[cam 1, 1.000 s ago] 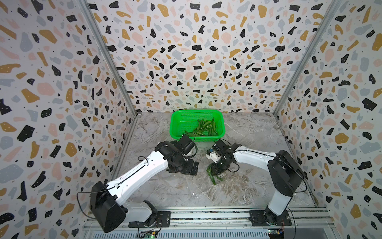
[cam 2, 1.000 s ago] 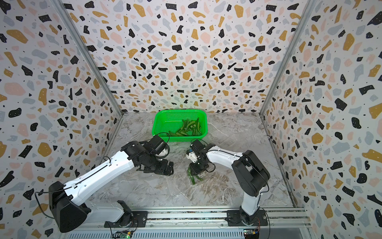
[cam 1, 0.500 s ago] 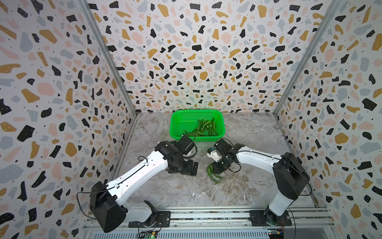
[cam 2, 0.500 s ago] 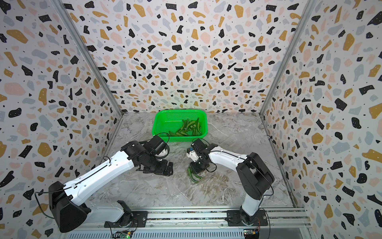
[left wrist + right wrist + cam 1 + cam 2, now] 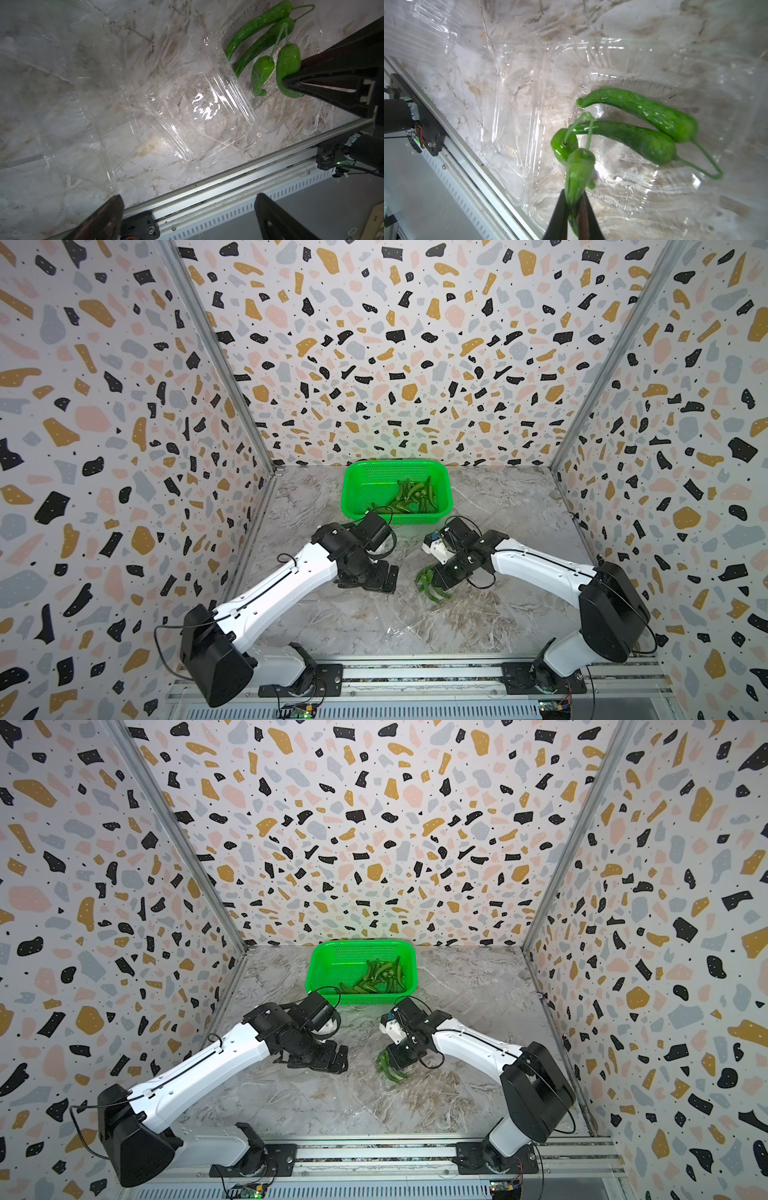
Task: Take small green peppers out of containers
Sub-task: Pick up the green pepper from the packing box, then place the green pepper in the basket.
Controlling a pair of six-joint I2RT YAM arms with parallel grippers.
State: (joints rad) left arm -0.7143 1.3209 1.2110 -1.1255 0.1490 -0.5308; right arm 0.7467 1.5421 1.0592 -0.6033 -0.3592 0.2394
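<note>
Small green peppers [image 5: 643,143] lie in the container [image 5: 612,80]; our right gripper [image 5: 574,200] pinches one pepper [image 5: 578,170], best lifted slowly; left gripper [image 5: 188,199] spread.

A robot lab cell is shown here: two white arms [image 5: 282,585] are bolted to an aluminium rail [image 5: 415,672], a marble-print tabletop [image 5: 478,614] is boxed in by terrazzo-patterned panels [image 5: 395,344], and a bare circuit board [image 5: 297,713] is exposed below.

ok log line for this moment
right hand: shut on pepper | left hand: open | pack: three other peppers | basket: pepper pile
</note>
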